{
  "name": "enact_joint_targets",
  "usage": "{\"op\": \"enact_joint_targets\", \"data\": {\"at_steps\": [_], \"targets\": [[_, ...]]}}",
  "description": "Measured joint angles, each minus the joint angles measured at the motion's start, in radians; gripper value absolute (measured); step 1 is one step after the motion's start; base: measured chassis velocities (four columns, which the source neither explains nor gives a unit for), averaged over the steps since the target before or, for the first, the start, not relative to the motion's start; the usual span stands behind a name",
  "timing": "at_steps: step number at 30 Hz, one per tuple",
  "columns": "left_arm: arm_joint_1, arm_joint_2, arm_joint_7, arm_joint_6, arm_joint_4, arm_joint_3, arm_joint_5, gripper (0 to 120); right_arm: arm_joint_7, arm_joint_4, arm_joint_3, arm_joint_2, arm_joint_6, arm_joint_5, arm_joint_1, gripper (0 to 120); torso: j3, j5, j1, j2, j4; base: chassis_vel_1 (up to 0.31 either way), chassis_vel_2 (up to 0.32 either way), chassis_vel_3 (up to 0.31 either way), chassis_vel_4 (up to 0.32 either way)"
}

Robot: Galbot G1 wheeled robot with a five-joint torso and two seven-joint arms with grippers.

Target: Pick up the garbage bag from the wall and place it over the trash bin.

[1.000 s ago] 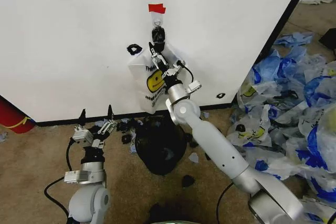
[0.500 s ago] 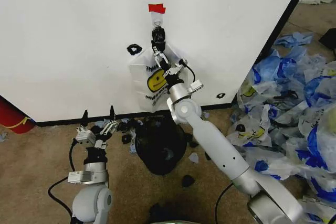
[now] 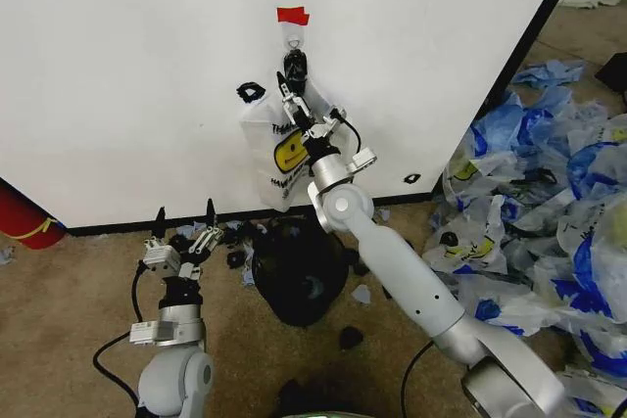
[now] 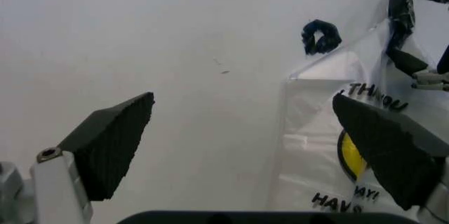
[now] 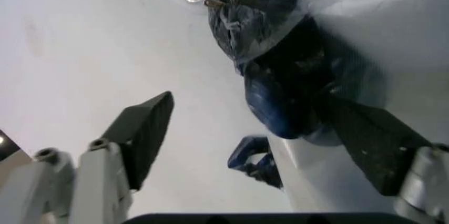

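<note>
The garbage bag (image 3: 282, 156), white with a yellow smiley face, hangs flat on the wall (image 3: 127, 75) by its bunched blue handles (image 3: 296, 68) from a small hook (image 3: 294, 42). My right gripper (image 3: 292, 95) is raised just below the handles and stands open. In the right wrist view the handles (image 5: 281, 92) lie between its spread fingers (image 5: 144, 129), and the right gripper (image 5: 249, 103) holds nothing. The trash bin (image 3: 299, 271) sits on the carpet under the bag. My left gripper (image 3: 184, 210) waits open low on the left and faces the bag (image 4: 329, 145).
Red tape (image 3: 292, 16) is stuck above the hook, and a black mark (image 3: 250, 91) sits left of the bag. Dark scraps (image 3: 235, 242) litter the floor by the bin. A heap of blue-and-white bags (image 3: 549, 212) fills the right side. A red object (image 3: 24, 217) lies far left.
My right gripper has edged slightly up the bag toward the handles. The left arm has shifted only a little.
</note>
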Motion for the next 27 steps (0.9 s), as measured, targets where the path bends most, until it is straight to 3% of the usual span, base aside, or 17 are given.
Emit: {"op": "enact_joint_targets", "data": {"at_steps": [10, 24, 27], "targets": [[0.009, -0.012, 0.001, -0.006, 0.000, 0.000, 0.010, 100, 0.004, -0.001, 0.001, -0.013, 0.006, -0.017, -0.016, 70, 0.000, 0.0000, 0.000, 0.000, 0.0000, 0.000, 0.000, 0.000, 0.000], [0.017, -0.019, 0.003, -0.017, 0.001, 0.001, 0.019, 100, 0.007, -0.004, 0.007, -0.016, 0.009, -0.030, -0.022, 23, 0.000, 0.0000, 0.000, 0.000, 0.0000, 0.000, 0.000, 0.000, 0.000], [0.018, -0.020, 0.003, -0.019, 0.001, 0.000, 0.019, 100, 0.007, -0.009, 0.011, -0.014, 0.010, -0.031, -0.019, 20, 0.000, 0.0000, 0.000, 0.000, 0.0000, 0.000, 0.000, 0.000, 0.000]]}}
